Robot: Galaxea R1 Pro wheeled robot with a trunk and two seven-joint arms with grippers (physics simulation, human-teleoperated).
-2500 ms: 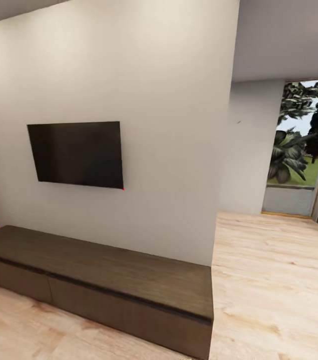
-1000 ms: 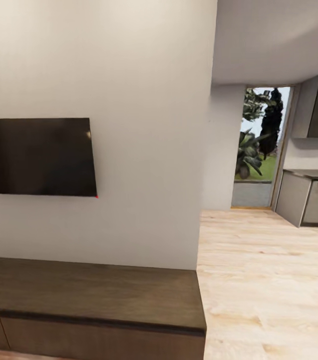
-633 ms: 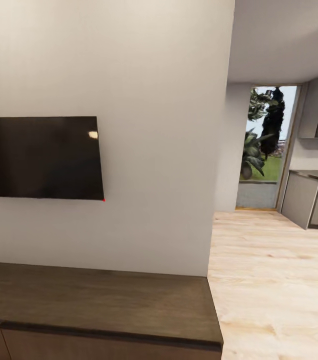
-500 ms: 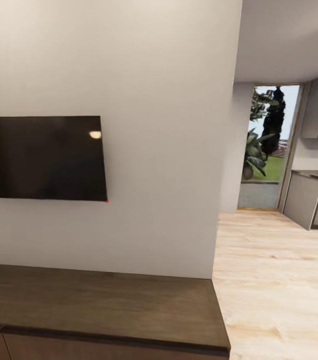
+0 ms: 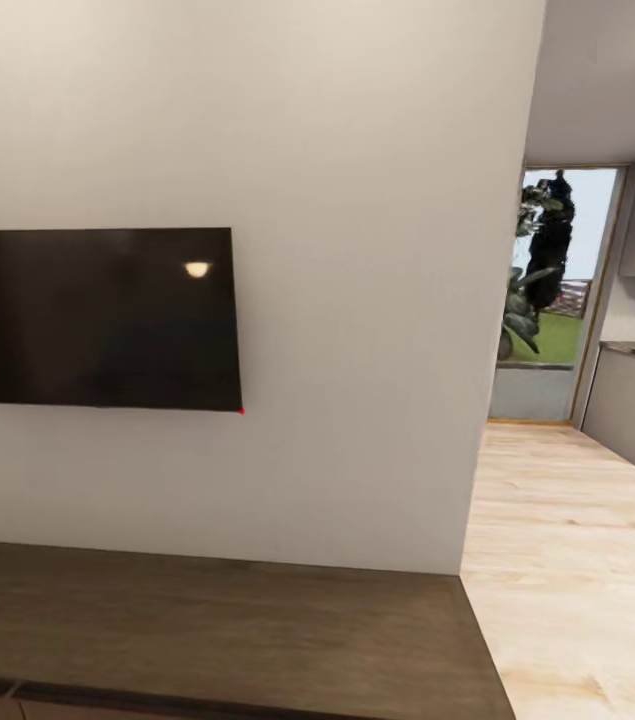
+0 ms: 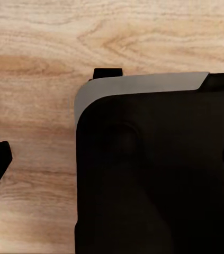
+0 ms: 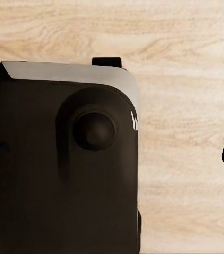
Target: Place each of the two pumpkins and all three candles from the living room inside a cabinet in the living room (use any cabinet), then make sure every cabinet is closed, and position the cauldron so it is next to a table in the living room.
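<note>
the dark-brown cabinet sits below the wall tv, its drawer fronts out of view, and both my hands are open and empty.

The cabinet, a long and low unit of dark-brown wood, stands against the white wall in the head view, its flat top bare and its right end beside the light plank floor.
</note>
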